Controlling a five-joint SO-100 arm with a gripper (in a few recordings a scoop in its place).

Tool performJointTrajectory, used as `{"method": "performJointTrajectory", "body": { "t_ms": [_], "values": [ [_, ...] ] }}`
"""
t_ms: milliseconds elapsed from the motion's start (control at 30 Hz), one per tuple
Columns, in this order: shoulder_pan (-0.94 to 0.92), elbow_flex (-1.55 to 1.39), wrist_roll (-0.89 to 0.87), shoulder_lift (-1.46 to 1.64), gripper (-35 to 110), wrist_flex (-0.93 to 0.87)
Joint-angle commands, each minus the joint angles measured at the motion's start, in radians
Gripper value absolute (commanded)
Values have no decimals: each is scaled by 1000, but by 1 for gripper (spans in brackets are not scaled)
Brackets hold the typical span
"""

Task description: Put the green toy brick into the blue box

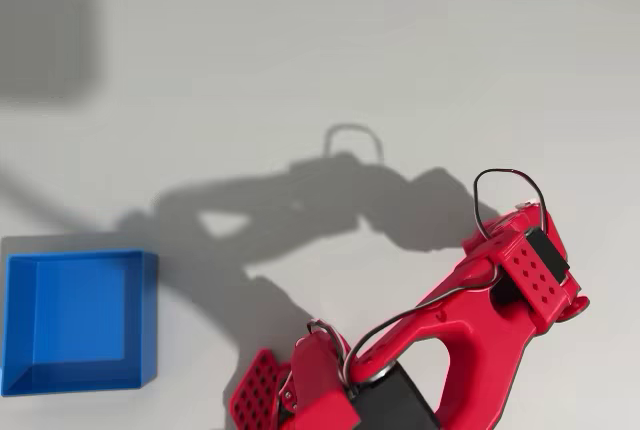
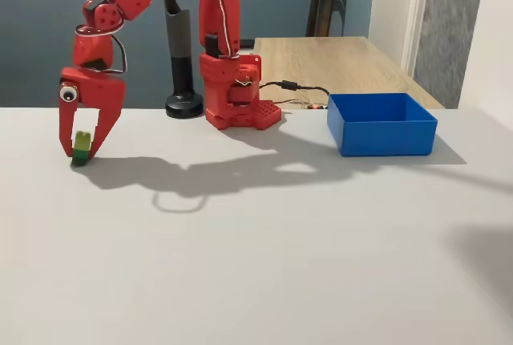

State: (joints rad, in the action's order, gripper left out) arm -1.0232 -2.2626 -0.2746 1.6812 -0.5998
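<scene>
Overhead view showed the blue box (image 1: 78, 322) at lower left with nothing in it. Fixed view showed the box (image 2: 382, 124) at right and, far left, the red arm's gripper (image 2: 81, 151) closed around the green toy brick (image 2: 81, 146) down on the white table (image 2: 264, 265). A black stand (image 2: 183, 64) stood behind.
</scene>
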Motion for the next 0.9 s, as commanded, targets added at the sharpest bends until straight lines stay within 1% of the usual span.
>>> {"method": "performJointTrajectory", "body": {
  "t_ms": [0, 133, 367, 500, 700, 867],
  "values": [
    [-2, 28, -14, 18, 3, 2],
    [12, 87, 0, 28, 1, -52],
    [126, 281, -20, 35, 0, -376],
    [212, 370, -21, 40, 0, -499],
    [411, 543, -20, 41, 0, -604],
    [614, 629, 12, 41, 0, -620]
  ]
}}
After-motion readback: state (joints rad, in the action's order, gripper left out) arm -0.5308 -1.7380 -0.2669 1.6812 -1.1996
